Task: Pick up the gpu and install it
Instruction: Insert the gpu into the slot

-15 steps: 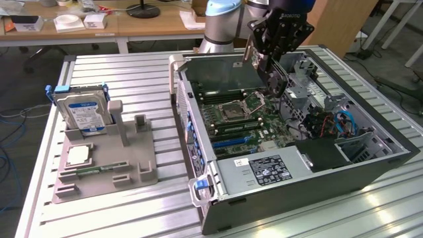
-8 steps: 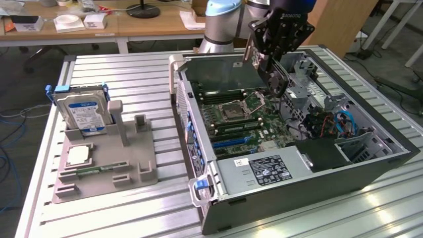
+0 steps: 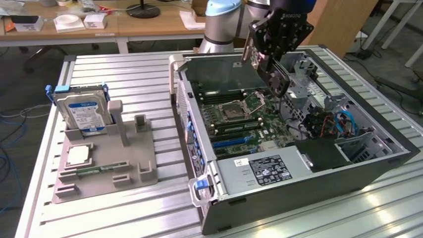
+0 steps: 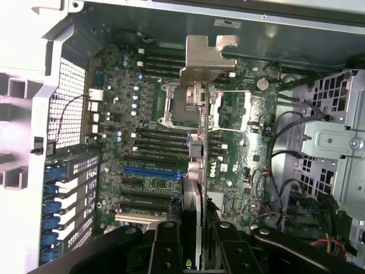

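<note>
Alignment decides this step. Tool (image 3: 271,55) pinches the gpu (image 3: 276,77), which hangs over the motherboard (image 3: 264,119) inside the open case (image 3: 370,163), upper middle of the exterior view. The card looks crosswise to the blue slot (image 4: 151,170). Seating well needs its edge along that slot, bracket (image 4: 202,57) at the slotted wall (image 4: 60,194), pressed straight.

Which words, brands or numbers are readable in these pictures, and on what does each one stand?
"DELL": printed on the motherboard.
Too small or blurred to read: the power supply label and the hard drive label.
</note>
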`<state>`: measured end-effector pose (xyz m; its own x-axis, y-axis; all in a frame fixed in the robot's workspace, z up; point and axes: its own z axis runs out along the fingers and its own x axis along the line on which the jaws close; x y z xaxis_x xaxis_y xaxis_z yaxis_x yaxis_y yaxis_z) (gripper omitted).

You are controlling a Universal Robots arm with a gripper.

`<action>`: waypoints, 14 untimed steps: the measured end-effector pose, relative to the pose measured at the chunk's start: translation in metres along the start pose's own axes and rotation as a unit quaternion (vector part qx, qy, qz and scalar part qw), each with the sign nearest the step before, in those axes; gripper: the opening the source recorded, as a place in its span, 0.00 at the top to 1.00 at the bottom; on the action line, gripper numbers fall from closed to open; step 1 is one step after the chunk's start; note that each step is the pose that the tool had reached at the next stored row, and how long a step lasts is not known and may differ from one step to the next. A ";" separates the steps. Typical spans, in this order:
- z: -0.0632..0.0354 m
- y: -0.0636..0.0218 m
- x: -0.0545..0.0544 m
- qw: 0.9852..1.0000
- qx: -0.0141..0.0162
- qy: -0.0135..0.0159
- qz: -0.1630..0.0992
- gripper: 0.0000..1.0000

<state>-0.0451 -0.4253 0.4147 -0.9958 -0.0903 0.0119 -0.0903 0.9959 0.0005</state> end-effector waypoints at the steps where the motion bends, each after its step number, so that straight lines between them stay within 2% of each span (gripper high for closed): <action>1: 0.0000 -0.0001 0.000 1.000 0.000 0.000 -0.003 0.74; 14: 0.0000 -0.0003 0.000 0.999 0.001 0.000 -0.043 0.74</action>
<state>-0.0450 -0.4256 0.4147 -0.9844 -0.1756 0.0119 -0.1756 0.9845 0.0005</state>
